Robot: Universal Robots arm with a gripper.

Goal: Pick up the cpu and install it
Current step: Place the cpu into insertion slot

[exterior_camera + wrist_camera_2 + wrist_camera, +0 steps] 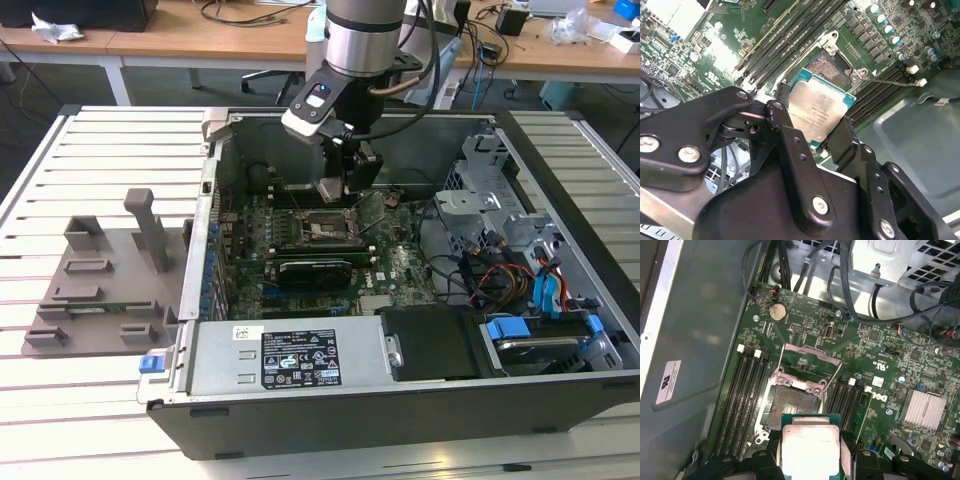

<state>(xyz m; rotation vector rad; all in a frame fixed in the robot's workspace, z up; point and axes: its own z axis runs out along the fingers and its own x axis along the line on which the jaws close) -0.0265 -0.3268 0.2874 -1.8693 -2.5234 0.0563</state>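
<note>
Over the motherboard socket (790, 406), end effector (812, 116) clamps the cpu (811, 447).

Grey tray (100, 300) (beside open computer case (400, 412)) on slatted table (60, 420)

Silver cylindrical arm (362, 40), black cables (428, 80), white wrist module (312, 106), black linked claw (812, 117), silver screws (820, 205)

Even overhead room light fell on the slatted bench (90, 420) in the exterior view, while the inside of the case (400, 410) lay darker. In the second wrist view, glare washed out a patch of the motherboard (725, 56), and the cpu (816, 112) gleamed softly.
</note>
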